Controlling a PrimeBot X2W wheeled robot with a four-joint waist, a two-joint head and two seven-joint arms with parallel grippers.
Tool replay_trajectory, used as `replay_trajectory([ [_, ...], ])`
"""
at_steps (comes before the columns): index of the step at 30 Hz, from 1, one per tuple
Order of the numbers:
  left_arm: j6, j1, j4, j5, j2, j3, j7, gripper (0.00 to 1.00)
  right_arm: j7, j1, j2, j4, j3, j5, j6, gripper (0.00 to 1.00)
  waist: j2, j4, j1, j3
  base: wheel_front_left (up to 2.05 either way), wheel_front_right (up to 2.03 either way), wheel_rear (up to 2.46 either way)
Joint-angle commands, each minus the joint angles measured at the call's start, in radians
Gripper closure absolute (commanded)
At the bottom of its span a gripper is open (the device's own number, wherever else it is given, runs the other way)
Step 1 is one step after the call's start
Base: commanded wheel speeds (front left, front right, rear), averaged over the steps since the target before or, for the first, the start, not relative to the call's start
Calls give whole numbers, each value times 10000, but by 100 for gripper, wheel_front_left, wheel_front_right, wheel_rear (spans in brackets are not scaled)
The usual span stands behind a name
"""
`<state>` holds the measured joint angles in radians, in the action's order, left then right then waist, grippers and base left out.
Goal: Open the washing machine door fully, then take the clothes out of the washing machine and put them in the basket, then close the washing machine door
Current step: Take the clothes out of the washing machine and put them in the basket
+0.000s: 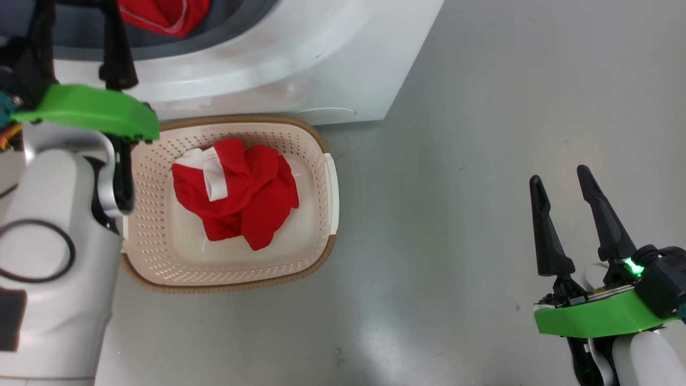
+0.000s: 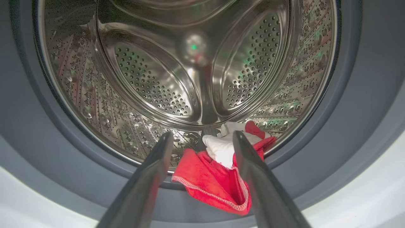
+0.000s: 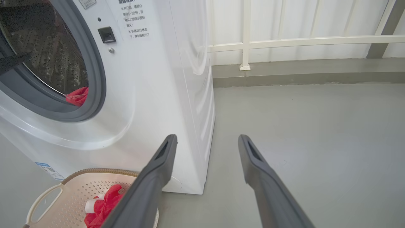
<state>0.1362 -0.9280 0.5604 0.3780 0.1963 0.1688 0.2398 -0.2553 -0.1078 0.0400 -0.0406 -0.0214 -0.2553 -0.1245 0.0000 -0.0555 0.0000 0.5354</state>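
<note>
Clothes (image 1: pixel 236 193): one in basket (image 1: pixel 161 252), one in washing machine (image 1: pixel 321 59).

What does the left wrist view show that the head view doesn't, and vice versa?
Left wrist, not head: the perforated steel drum and the white patch on the red garment at its mouth. Head, not left wrist: the basket with a red-and-white garment in it, the floor, the open right gripper. Both: that red garment over the grey rubber ring, and the open left gripper.
</note>
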Motion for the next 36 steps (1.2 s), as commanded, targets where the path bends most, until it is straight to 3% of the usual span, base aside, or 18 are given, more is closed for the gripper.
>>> replay_trajectory([
  [1,-78,-248,-34,-104,427,-250,65,0,-65,-92,102,-216,251,-40,-62,0,0,-103,0,138,0,0,0],
  [17,-629,-2979,2807,-166,771,-204,7,0,-65,-459,102,-120,578,-119,-62,0,0,-531,0,899,0,0,0],
  [27,-1348,-4199,4575,133,860,80,-2012,0,-65,-591,102,8,720,-67,-62,0,0,-706,0,975,0,0,0],
  [36,-1646,-4600,5457,253,731,334,-3263,0,-65,-616,102,31,889,-85,-62,0,0,-875,0,920,0,0,0],
])
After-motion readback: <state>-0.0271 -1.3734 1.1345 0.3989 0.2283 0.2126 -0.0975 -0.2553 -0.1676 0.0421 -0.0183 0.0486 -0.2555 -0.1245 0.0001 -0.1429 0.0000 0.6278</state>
